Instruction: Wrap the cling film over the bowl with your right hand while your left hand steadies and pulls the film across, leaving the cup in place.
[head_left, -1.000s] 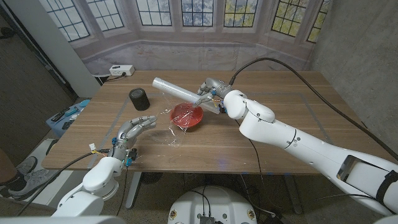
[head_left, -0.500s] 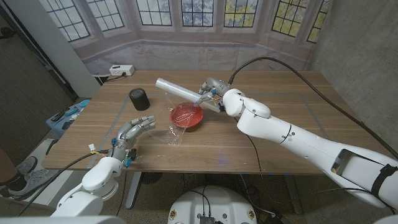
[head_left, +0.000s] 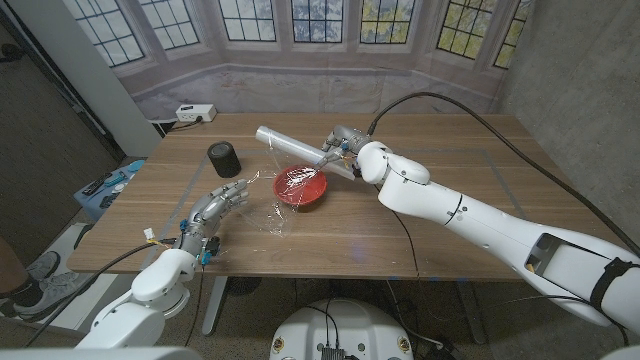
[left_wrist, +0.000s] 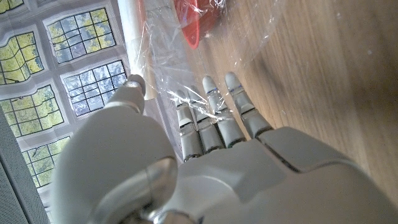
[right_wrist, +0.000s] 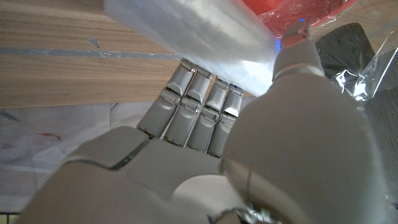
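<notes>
A red bowl (head_left: 301, 187) sits mid-table under a crinkled sheet of cling film (head_left: 278, 205) that runs from the roll down to the wood in front of it. My right hand (head_left: 341, 150) grips the film roll (head_left: 290, 146) just behind the bowl, held slanted above the table. In the right wrist view the fingers (right_wrist: 199, 112) wrap the roll (right_wrist: 193, 28). My left hand (head_left: 222, 200) reaches toward the film's near-left edge with fingers straight. In the left wrist view its fingertips (left_wrist: 214, 93) touch the film (left_wrist: 168, 74), with nothing pinched. The black cup (head_left: 224, 159) stands upright left of the bowl.
A white power strip (head_left: 195, 113) lies at the table's far left corner. Small items rest on a blue stand (head_left: 108, 188) beside the table's left edge. Bare wood (head_left: 470, 170) spreads to the right of the bowl.
My left hand has slid forward to the film's edge. The roll has shifted slightly right and away, and the film now lies crinkled across the bowl.
</notes>
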